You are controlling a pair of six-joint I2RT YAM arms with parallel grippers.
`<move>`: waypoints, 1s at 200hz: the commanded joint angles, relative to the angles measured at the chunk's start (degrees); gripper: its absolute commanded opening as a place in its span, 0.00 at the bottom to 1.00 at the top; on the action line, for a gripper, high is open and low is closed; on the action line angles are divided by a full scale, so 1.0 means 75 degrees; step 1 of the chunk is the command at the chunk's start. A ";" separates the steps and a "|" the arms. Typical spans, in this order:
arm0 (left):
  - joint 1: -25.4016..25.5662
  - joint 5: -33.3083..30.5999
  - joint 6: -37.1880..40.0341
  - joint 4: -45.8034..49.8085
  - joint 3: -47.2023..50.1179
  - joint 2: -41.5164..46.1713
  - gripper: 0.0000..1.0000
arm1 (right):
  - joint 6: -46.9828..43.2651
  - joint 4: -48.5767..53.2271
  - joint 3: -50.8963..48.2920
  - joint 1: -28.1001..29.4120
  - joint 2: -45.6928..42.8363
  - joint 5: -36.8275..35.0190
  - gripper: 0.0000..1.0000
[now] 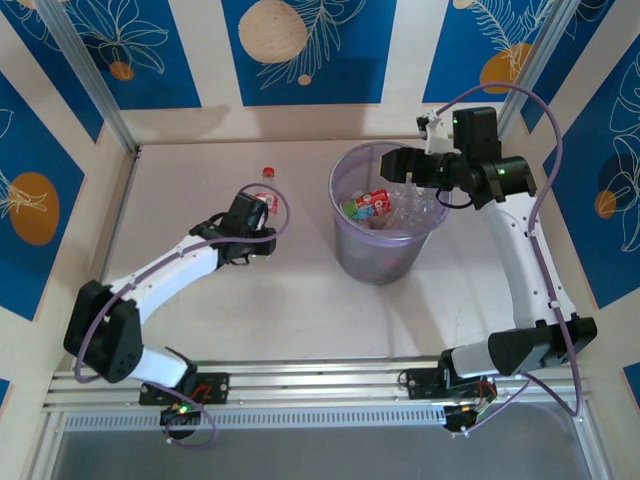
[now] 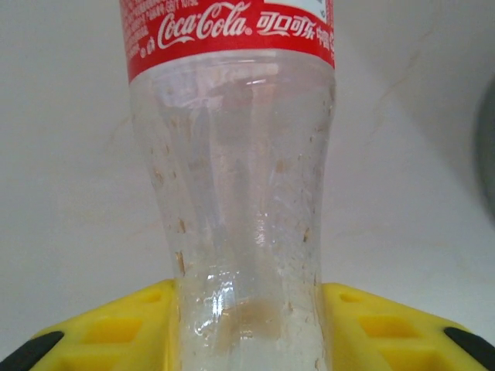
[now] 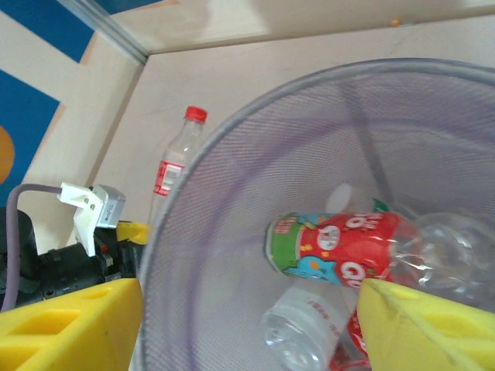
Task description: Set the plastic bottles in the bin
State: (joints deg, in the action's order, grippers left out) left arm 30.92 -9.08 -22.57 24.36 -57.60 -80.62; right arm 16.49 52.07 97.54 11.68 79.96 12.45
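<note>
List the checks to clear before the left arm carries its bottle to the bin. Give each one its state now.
1. Left gripper shut on the bottle: ok, yellow fingers press both sides of its clear lower body.
2. Grip placed well: cannot tell, as it sits near the base, far below the red label.
3. Bottle clear of the table: cannot tell.
4. Space above the bin free: not ok, the right gripper hangs over the opening.
5. Right gripper empty: ok, it is open with nothing between its fingers.
6. Room inside: ok, the bottles in the bin lie well below the rim.
</note>
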 commanded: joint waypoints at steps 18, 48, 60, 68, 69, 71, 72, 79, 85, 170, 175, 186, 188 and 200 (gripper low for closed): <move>-0.0003 0.1209 0.0452 -0.1035 0.0095 0.0900 0.39 | 0.0428 -0.0500 0.0638 0.0855 0.0174 0.0148 0.73; -0.0004 0.2372 0.0682 -0.2543 0.0777 0.1730 0.36 | 0.0730 -0.0910 0.1064 0.1619 0.0596 0.0271 0.79; 0.0000 0.2700 0.0734 -0.3080 0.1089 0.2030 0.36 | 0.0788 -0.0940 0.1338 0.1848 0.0893 0.0260 0.82; -0.0004 0.2869 0.0754 -0.3340 0.1249 0.2184 0.36 | 0.0790 -0.0875 0.1594 0.1987 0.1143 0.0216 0.85; 0.0005 0.2884 0.0763 -0.3370 0.1265 0.2201 0.36 | 0.0784 -0.0862 0.1636 0.2002 0.1170 0.0216 0.85; 0.0006 0.2924 0.0769 -0.3419 0.1287 0.2246 0.36 | 0.0765 -0.0847 0.1697 0.2033 0.1235 0.0198 0.86; 0.0010 0.2940 0.0776 -0.3439 0.1302 0.2261 0.36 | 0.0765 -0.0831 0.1729 0.2048 0.1269 0.0189 0.86; 0.0006 0.3070 0.0801 -0.3563 0.1402 0.2370 0.36 | 0.0741 -0.0766 0.1947 0.2140 0.1462 0.0127 0.89; 0.0014 0.3166 0.0821 -0.3651 0.1481 0.2458 0.36 | 0.0740 -0.0745 0.2123 0.2193 0.1623 0.0094 0.91; 0.0013 0.3301 0.0720 -0.4314 0.2026 0.3037 0.36 | 0.0514 0.0174 0.4354 0.2739 0.3971 0.0329 0.98; 0.0013 0.3269 0.0691 -0.4336 0.2032 0.3043 0.35 | 0.0500 0.0219 0.4443 0.2763 0.4083 0.0353 0.98; 0.0003 0.3212 0.0700 -0.4349 0.2043 0.3059 0.35 | 0.0496 0.0303 0.4610 0.2829 0.4299 0.0420 0.97; 0.0003 0.3205 0.0695 -0.4340 0.2044 0.3070 0.35 | 0.0496 0.0309 0.4629 0.2841 0.4325 0.0436 0.97; 0.0013 0.3149 0.0700 -0.4329 0.2044 0.3085 0.35 | 0.0492 0.0348 0.4690 0.2903 0.4470 0.0544 0.95</move>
State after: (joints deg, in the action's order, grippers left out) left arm 30.92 14.02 -17.50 -5.17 -42.98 -59.07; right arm 21.06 51.37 129.95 32.27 111.74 13.80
